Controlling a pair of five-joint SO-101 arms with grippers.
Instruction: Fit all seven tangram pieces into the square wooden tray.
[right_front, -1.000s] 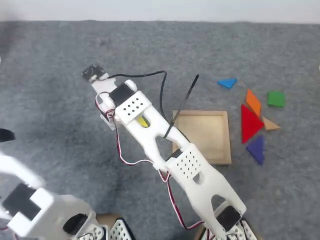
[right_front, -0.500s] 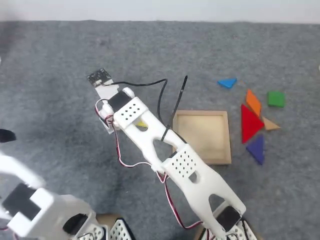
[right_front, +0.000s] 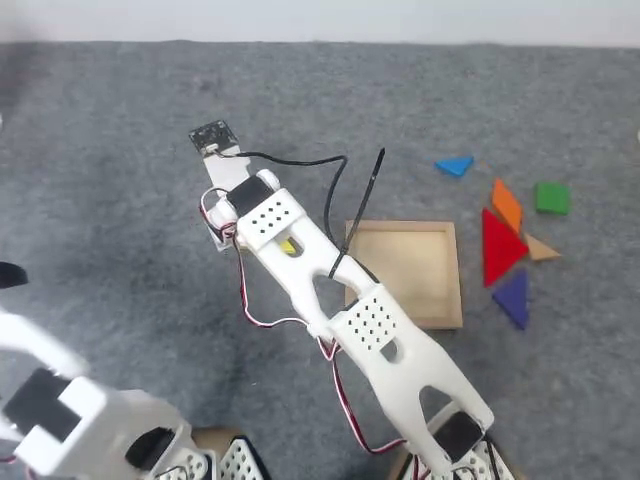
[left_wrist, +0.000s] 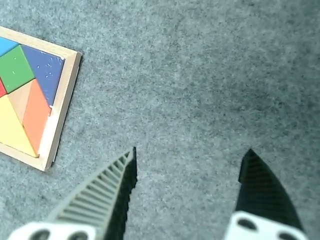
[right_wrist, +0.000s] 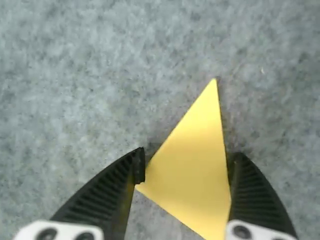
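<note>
The empty square wooden tray (right_front: 452, 270) lies at the middle right of the grey carpet. A yellow triangle (right_wrist: 195, 150) sits between the fingers of my right gripper (right_wrist: 186, 155), which touch it on both sides. From above, that yellow triangle (right_front: 288, 245) peeks out under the long white right arm (right_front: 300, 270), just left of the tray. To the right of the tray lie a light blue triangle (right_front: 455, 165), an orange piece (right_front: 507, 205), a green square (right_front: 552, 197), a red triangle (right_front: 498, 247), a tan triangle (right_front: 541, 249) and a dark blue piece (right_front: 513, 298). My left gripper (left_wrist: 190, 152) hangs open over bare carpet.
The left arm (right_front: 60, 410) stays low at the front left corner. The left wrist view has a second wooden frame (left_wrist: 62, 100) holding several coloured pieces. A black cable (right_front: 330, 190) loops above the right arm. Open carpet lies left and behind.
The right arm's wrist has turned and shifted slightly back and right. The yellow triangle stays at the same spot beside the tray. The loose pieces have not moved.
</note>
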